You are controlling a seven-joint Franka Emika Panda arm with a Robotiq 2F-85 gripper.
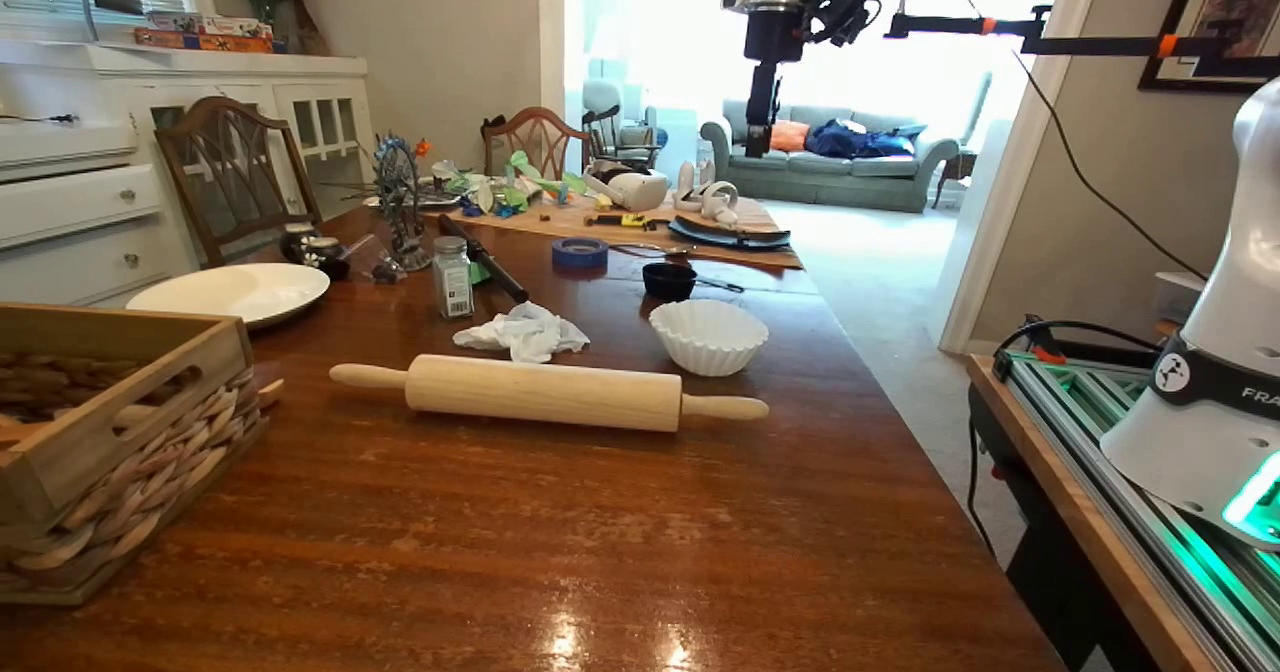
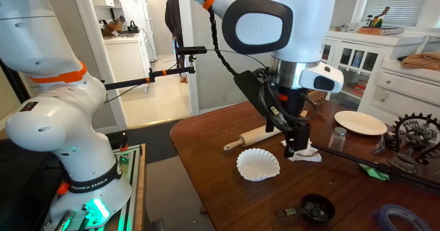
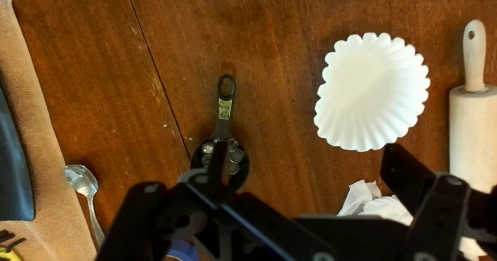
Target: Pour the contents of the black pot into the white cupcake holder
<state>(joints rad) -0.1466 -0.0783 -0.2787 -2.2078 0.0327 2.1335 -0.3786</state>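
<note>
The small black pot stands upright on the table in both exterior views. It holds several clear round pieces and has a short handle. In the wrist view the pot is partly hidden behind a finger. The white cupcake holder stands upright a short way from the pot, its flared ribbed sides bent slightly out of round; it also shows in the wrist view. Its inside looks bare. My gripper is open with nothing between its fingers. It hangs well above the table in both exterior views.
A wooden rolling pin and crumpled white paper lie near the holder. A glass jar, a black rod, blue tape and a white plate are around. A wooden basket stands at the table's side.
</note>
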